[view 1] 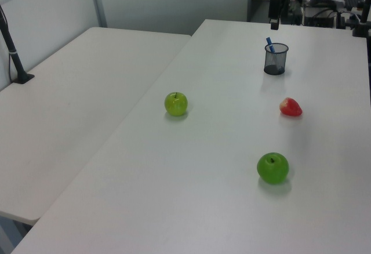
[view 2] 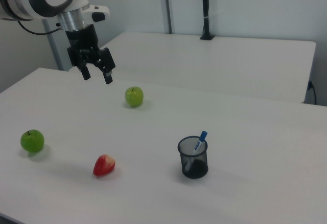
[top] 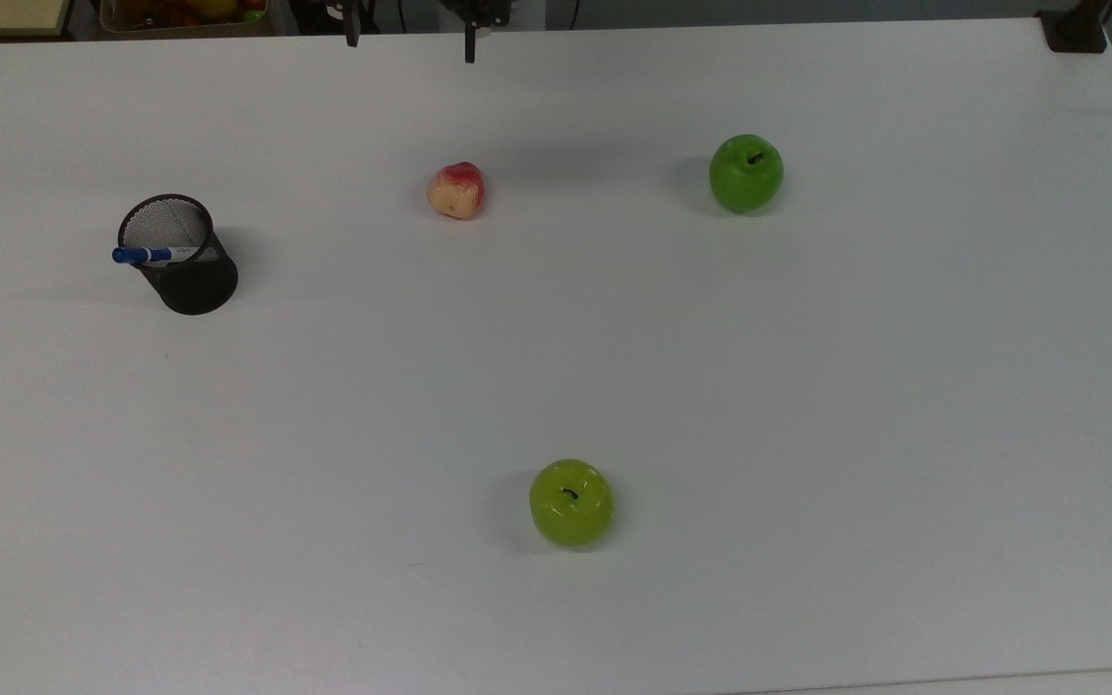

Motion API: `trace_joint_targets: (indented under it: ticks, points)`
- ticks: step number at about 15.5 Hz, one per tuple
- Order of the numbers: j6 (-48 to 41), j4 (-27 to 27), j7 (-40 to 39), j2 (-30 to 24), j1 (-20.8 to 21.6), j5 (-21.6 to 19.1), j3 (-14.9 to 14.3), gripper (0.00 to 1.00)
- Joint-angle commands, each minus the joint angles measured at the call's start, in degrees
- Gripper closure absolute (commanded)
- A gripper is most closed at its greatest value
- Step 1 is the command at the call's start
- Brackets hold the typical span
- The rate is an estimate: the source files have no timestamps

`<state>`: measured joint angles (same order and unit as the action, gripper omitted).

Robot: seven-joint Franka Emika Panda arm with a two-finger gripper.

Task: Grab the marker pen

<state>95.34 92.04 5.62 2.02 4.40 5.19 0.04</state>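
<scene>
Your slim white-barrelled marker pen (top: 152,255) with the blue cap stands slanted inside the black wire-mesh pen cup (top: 181,259); take that cup as your landmark. The capped end (view 2: 203,134) pokes above the rim, leaning toward the top view's left edge. In the left view the blue end (view 1: 269,42) rises just over the cup (view 1: 276,59).

Your black two-finger gripper (view 2: 96,72) hangs in the air above the white table (top: 807,434), well apart from the cup and toward the right view's upper left of it. Its fingers (view 2: 108,75) point down with a wide gap between them, and nothing is held. In the top view the fingertips (top: 469,43) show at the far table edge, well to the top view's right of the cup.

The red-and-cream peach-like toy fruit (top: 457,190) lies on the table to the top view's right of the cup, a little farther back. A dark green plastic apple (top: 746,173) sits farther along the same way, well apart from the cup. A yellow-green plastic apple (top: 571,503) sits toward the near edge, to the top view's lower right of the cup.

All three fruits stand clear of the cup and of each other.

A second white table (view 1: 87,91) lies beyond the yellow-green apple (view 1: 175,103) in the left view, on the side away from the cup.
</scene>
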Motion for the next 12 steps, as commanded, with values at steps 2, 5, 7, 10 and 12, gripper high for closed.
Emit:
trace_joint_targets:
  ticks: [2,5,7,10,12]
  points:
    - [-1.3,-0.5,-0.1,-0.3,1.3,-1.1,-1.5,0.00]
    - [-1.6,-0.5,-0.1,-0.2,1.3,-1.1,-1.5,0.00]
    - [-1.6,-0.5,-0.1,-0.2,1.3,-1.1,-1.5,0.00]
    - [-1.6,-0.6,-0.3,-0.2,1.1,-1.1,-1.5,0.00]
    - [-1.6,-0.6,-0.8,0.1,0.4,-1.1,-1.5,0.00]
